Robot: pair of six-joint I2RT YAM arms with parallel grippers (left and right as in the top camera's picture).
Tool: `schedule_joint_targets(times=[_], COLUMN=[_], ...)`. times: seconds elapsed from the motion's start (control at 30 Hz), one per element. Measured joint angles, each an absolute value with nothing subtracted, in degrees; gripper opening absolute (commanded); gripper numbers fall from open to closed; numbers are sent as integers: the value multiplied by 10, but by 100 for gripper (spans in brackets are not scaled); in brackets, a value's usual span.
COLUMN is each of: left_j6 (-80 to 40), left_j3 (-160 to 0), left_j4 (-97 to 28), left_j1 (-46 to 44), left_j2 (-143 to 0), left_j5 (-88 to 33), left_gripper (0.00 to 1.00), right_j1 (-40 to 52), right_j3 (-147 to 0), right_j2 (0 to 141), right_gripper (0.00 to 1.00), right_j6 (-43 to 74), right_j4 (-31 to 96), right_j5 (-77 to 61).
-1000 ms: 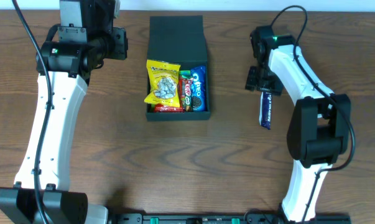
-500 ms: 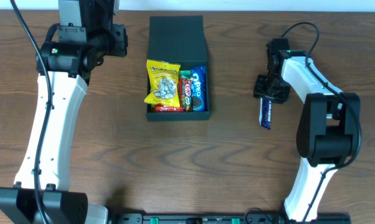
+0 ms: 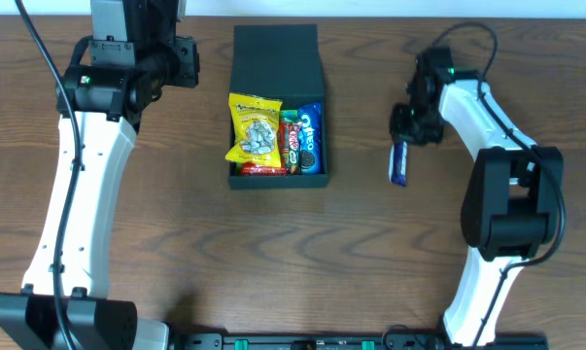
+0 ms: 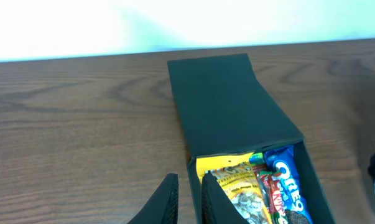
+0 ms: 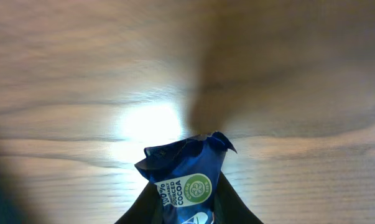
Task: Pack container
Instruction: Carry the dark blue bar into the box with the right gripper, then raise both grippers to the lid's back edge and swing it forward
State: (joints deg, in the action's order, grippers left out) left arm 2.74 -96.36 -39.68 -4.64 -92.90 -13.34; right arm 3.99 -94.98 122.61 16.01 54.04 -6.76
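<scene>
The black container point(image 3: 276, 58) lies open at the table's middle back, its flap lid folded away. It holds a yellow snack bag point(image 3: 255, 133), a red bar point(image 3: 292, 144) and a blue Oreo pack point(image 3: 310, 136). It also shows in the left wrist view point(image 4: 237, 118). My right gripper point(image 3: 405, 131) is shut on a dark blue snack packet point(image 3: 399, 162), held above the table right of the container; the packet shows at the bottom middle of the right wrist view point(image 5: 186, 180). My left gripper point(image 4: 186, 202) is shut and empty, high at the back left, beside the container's left wall.
The brown wooden table point(image 3: 176, 243) surrounds the container. A pale wall point(image 4: 175, 25) rises behind the table's back edge. Both white arms reach in from the front corners.
My right gripper lifted the dark blue packet off the table and carried it a little left toward the container. The left arm has not moved.
</scene>
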Motion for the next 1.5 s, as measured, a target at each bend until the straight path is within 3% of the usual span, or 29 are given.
schedule_joint_targets(times=[0.23, 0.43, 0.53, 0.6, 0.67, 0.7, 0.77, 0.87, 1.1, 1.17, 1.23, 1.5], left_j6=[27, 27, 27, 28, 27, 27, 27, 28, 28, 28, 28, -8], left_j3=[-964, -964, -964, -964, -964, -964, -964, -964, -964, -964, -965, -966], left_j4=[-398, -402, -406, -409, -414, -416, -419, -420, -421, -421, -420, -365], left_j1=[-46, -46, -46, -46, -46, -46, -46, -46, -46, -46, -46, -41], left_j2=[-929, -929, -929, -929, -929, -929, -929, -929, -929, -935, -952, -1082], left_j5=[-133, -133, -133, -133, -133, -133, -133, -133, -133, -133, -133, -197], left_gripper=[15, 15, 15, 15, 15, 15, 15, 15, 15, 6, 6, 6], right_j1=[139, 242, 265, 272, 277, 278, 280, 281, 270, 253, 228, 117], right_j3=[-1122, -1135, -1135, -1135, -1135, -1135, -1135, -1135, -1135, -1135, -1135, -1135], right_j2=[1226, 1225, 1225, 1225, 1226, 1227, 1230, 1234, 1234, 1234, 1234, 1239], right_gripper=[9, 8, 3, 6, 17, 35, 45, 51, 52, 44, 2, 1], right_j6=[160, 175, 191, 206, 220, 226, 236, 242, 246, 246, 248, 235], right_j4=[568, 569, 563, 561, 559, 559, 559, 554, 547, 547, 546, 520], right_j5=[-86, -101, -104, -104, -100, -98, -96, -95, -96, -97, -98, -108])
